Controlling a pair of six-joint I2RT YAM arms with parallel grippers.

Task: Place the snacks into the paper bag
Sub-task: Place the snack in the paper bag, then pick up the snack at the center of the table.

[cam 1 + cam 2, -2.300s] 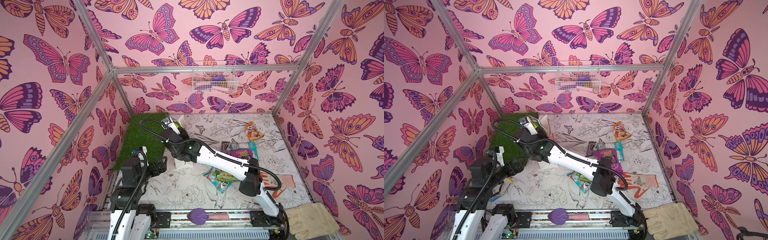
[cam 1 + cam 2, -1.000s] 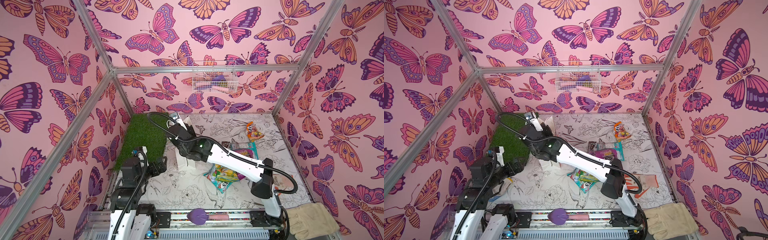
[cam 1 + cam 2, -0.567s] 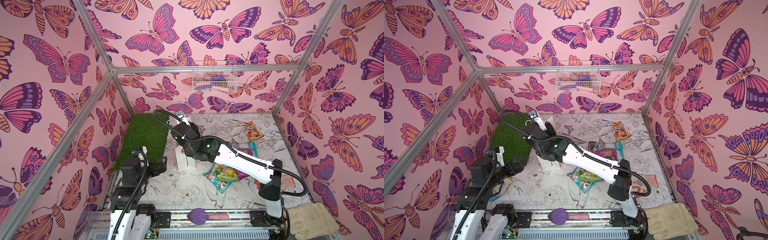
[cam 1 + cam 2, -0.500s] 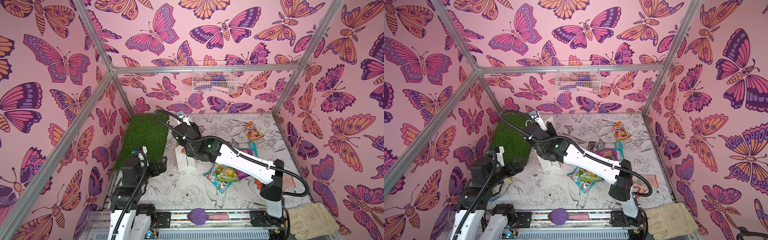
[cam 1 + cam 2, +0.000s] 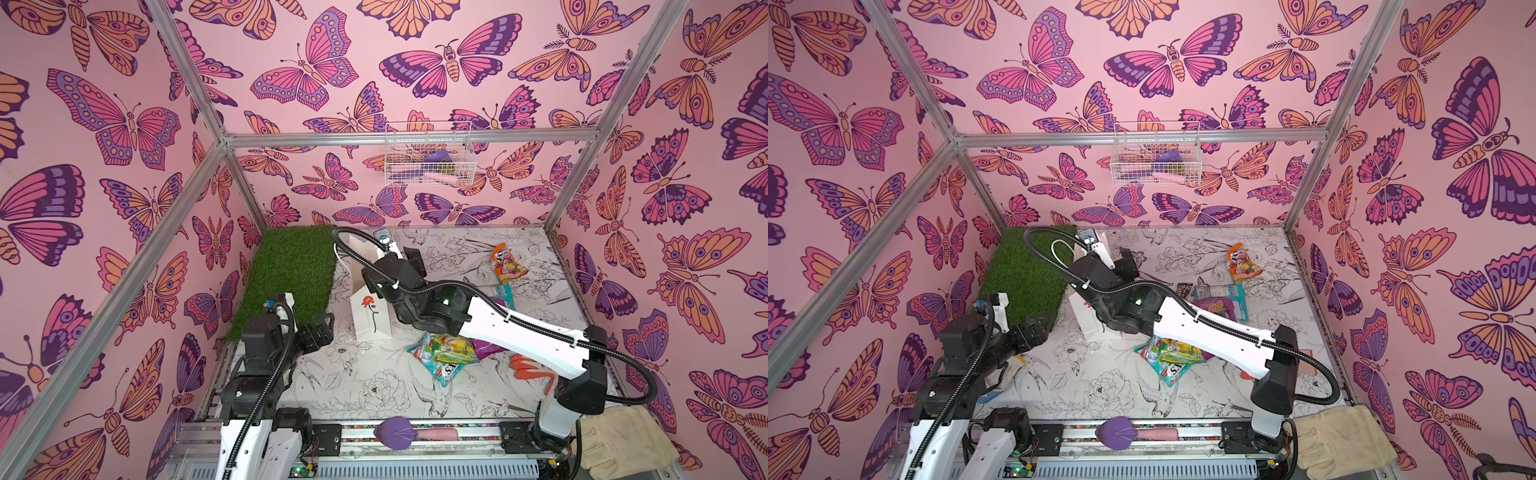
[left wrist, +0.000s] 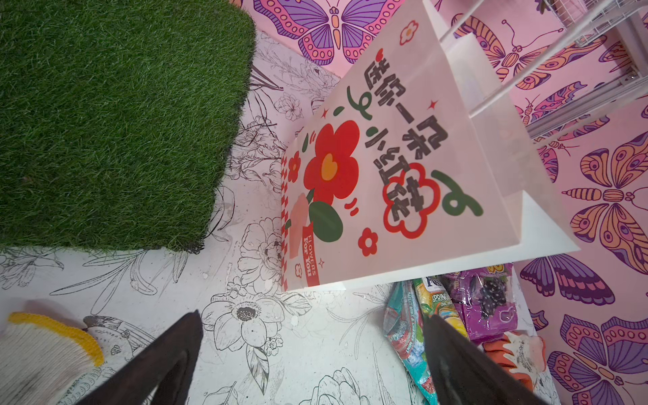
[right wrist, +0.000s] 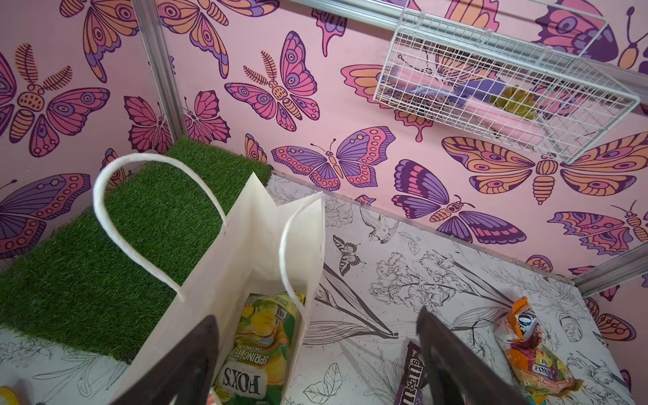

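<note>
Jaws apart over the paper bag [image 7: 245, 245], the right gripper [image 7: 315, 315] is risking hooking a cord handle [image 7: 282, 250] and toppling bag and FOX'S packet [image 7: 259, 343].

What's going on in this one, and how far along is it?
The right end effector hangs open over the mouth of the standing paper bag, holding nothing. One green-yellow FOX'S packet lies inside the bag. The left end effector is open and empty, facing the bag from near the grass mat. Out on the table are a pile of green-yellow and teal packets, a purple grape bag, a brown bar wrapper and an orange packet.
</note>
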